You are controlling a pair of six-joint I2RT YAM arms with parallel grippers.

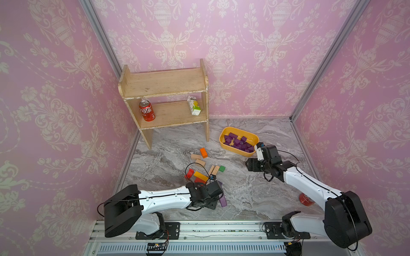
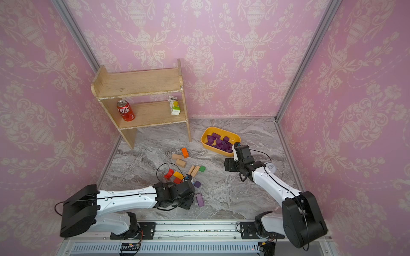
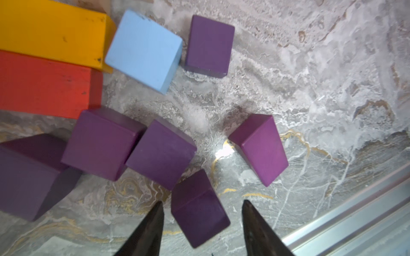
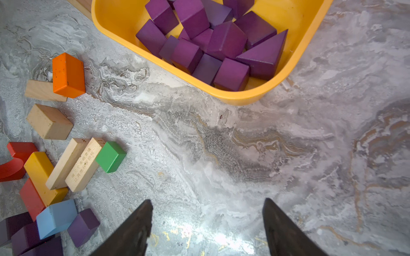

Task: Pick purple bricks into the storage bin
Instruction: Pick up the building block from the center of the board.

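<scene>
In both top views the left arm (image 1: 164, 197) lies low along the desk's near edge, its wrist bent down over the scattered blocks near the desk's middle. The right arm (image 1: 310, 184) reaches in from the right, wrist just short of the storage bin (image 1: 249, 136). The bin sits on the grey marble desk (image 1: 244, 195) beside a wooden shelf (image 1: 164, 82) and holds a heap of purple bricks (image 1: 238, 141). A few more lie loose by the left wrist, a flat bar (image 2: 200, 200) among them. Pink patterned wallpaper (image 1: 44, 88) closes the booth on three sides. From the left wrist, the left claw (image 3: 202, 204) has its jaws parted to either side of one purple brick (image 3: 199, 210), with a gap showing at each jaw. Five others lie around it, near a pale blue block (image 3: 144, 51). From the right wrist, the right claw (image 4: 207, 200) hangs spread and empty over bare marble, near the bin's rim.
</scene>
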